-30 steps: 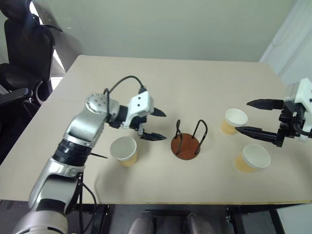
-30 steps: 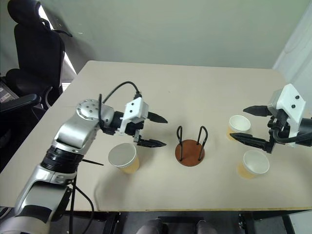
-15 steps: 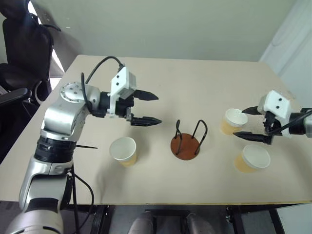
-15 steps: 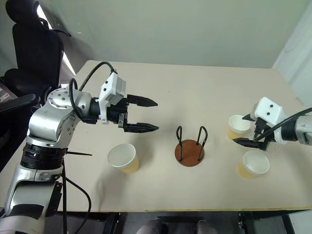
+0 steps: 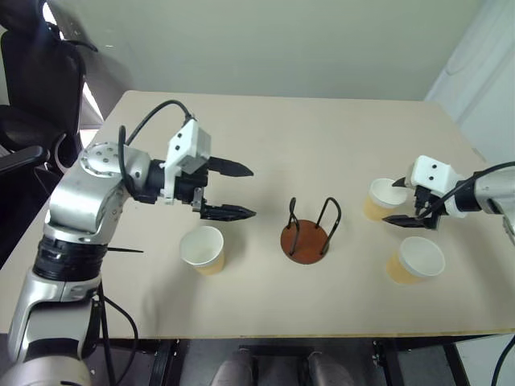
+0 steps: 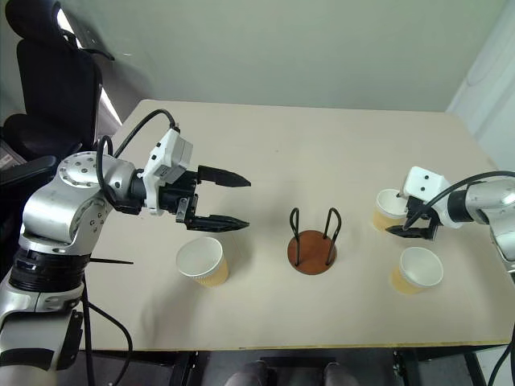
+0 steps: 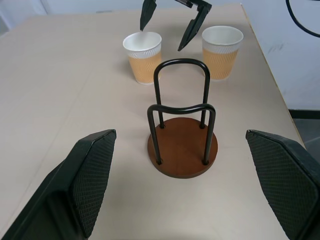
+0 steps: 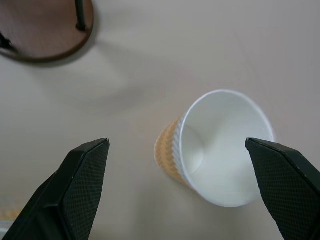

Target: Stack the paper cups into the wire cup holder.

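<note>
Beige and bare but for the task's things, the tabletop (image 5: 322, 137) runs from the near edge to a pale wall, a black office chair (image 5: 40, 72) standing off its far left corner.

Nearest us on the right stands one paper cup (image 5: 416, 260), upright, mouth up. On the left a second cup (image 5: 203, 248) sits just below our left hand (image 5: 239, 191), whose two black fingers are spread wide, empty, pointing across toward the centre.

Between them the wire cup holder (image 5: 308, 235) stands upright on its reddish-brown disc, no cup in it yet, so we judge the stacking not begun.

A little farther, at right, the third cup (image 5: 384, 199) is the one that counts. Our right hand (image 5: 400, 202) hangs over it, fingers spread, one above the rim and one on the near side, angled down toward the open mouth. The cup's long axis is vertical, the holder to its left. We judge the right arm far the nearer to this cup, and its grasp the likely coming move.
</note>
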